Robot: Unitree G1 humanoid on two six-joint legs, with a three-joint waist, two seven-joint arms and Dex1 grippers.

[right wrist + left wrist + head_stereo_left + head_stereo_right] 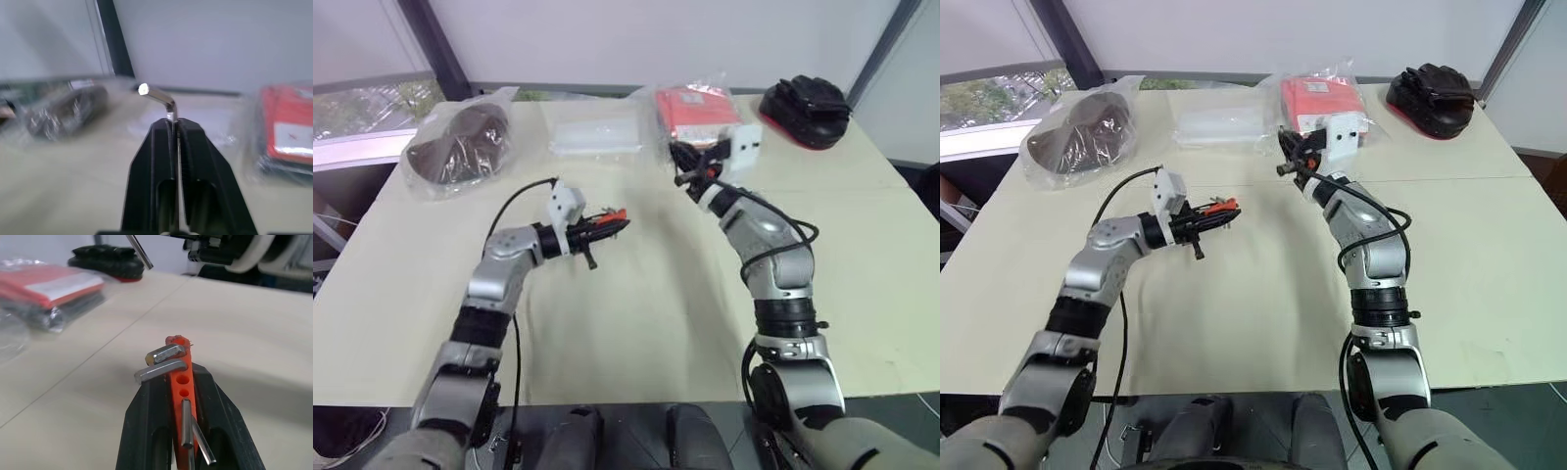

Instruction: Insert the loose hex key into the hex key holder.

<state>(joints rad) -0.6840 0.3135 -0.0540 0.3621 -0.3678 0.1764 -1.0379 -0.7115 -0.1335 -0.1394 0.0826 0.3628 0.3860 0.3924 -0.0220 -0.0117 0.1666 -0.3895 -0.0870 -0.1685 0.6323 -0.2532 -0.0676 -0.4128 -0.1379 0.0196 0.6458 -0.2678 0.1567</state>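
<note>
Left pincer (619,223) clamps hex key holder (182,382) above worktop (636,313), level. Right pincer (172,128) grips loose hex key (159,98) between closed fingers, raised near red packet (697,110), well apart from holder.

From the head you look down over the table (636,323) through paired eyes sharing the whole scene, while each wrist camera sits close behind its fingers, both catching the red packet (49,284).
</note>
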